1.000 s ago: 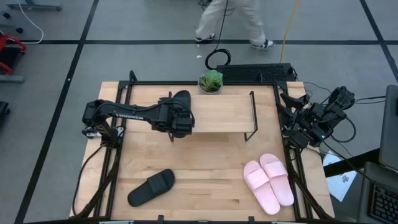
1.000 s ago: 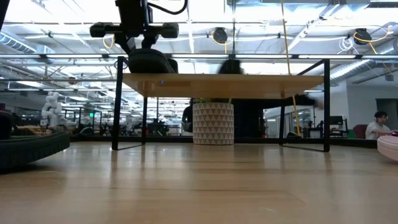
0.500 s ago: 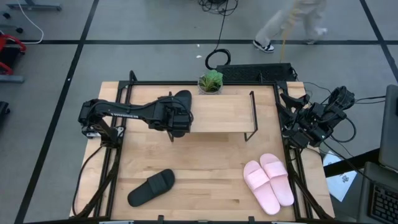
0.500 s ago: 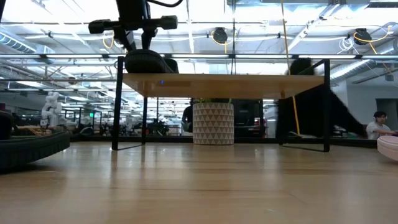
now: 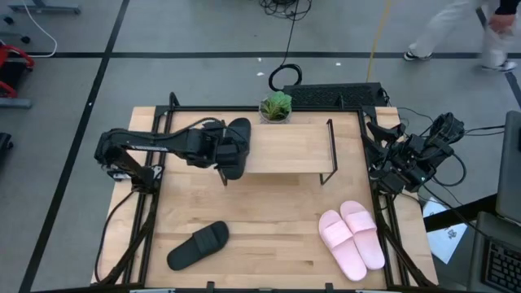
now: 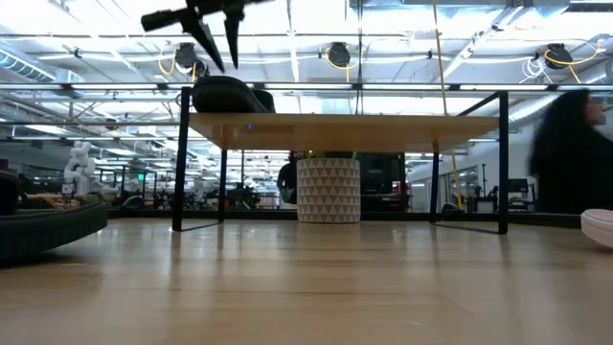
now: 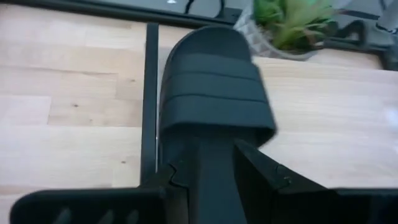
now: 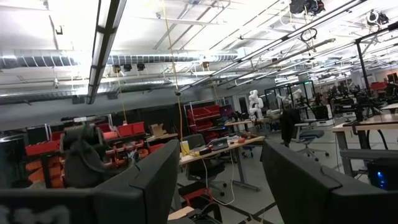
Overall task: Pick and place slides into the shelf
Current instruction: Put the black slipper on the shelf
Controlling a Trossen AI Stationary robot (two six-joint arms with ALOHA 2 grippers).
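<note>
One black slide now rests on the shelf, and my left gripper has let go of it.

The black slide (image 5: pixel 237 138) lies at the left end of the shelf (image 5: pixel 285 150), toe toward the potted plant (image 5: pixel 276 107); half a second ago my left gripper (image 6: pixel 215 48) sat low over it, and now it has lifted clear, fingers parted and holding nothing. I judge this placement finished, one of four. Counted: one black slide on the shelf, a second black slide (image 5: pixel 198 245) on the table's near left, two pink slides (image 5: pixel 352 238) side by side near right. My right gripper (image 8: pixel 214 180) waits off the table's right edge, fingers apart, empty.
</note>
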